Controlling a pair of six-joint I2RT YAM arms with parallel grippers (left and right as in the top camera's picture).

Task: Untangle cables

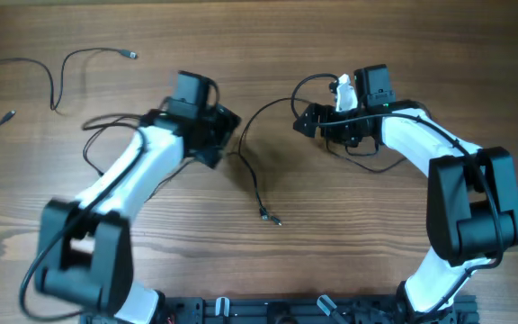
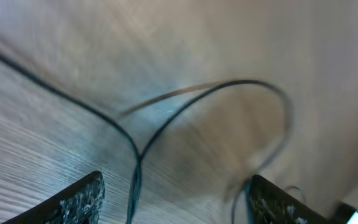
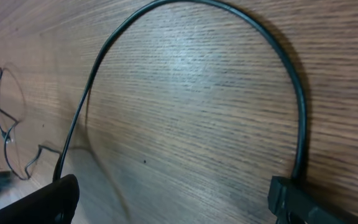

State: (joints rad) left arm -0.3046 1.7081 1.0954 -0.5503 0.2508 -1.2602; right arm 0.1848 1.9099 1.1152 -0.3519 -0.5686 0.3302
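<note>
1. cables (image 1: pixel 261 209): lay on the wooden table (image 1: pixel 403 54) as separate loose strands, not bunched into one knot.
2. two thin strands: rested at the far left of the table, one ending in a small plug (image 1: pixel 131 56), well apart from both arms.
3. middle cable (image 2: pixel 133 168): curved in an arc between the two grippers, then trailed toward the near edge and ended in a small metal end (image 1: pixel 275 220).
4. left gripper (image 2: pixel 179 205): released, jaws spread wide, low over the middle cable; grasped nothing.
5. same cable: ran between the left fingertips (image 2: pixel 79 199), unpinched; just ahead of them met a looping stretch, too blurred to tell whether crossing.
6. right gripper (image 3: pixel 173 200): released as well, jaws at full spread, clasped nothing.
7. black arc of cable (image 3: pixel 301 118): swept over the wood ahead of the right fingertips (image 3: pixel 48 199), from beside one round to beside the other; could not tell whether touching.
8. wiggly strand (image 3: pixel 8 134): lay farther off, at the left edge of the right wrist view.
</note>
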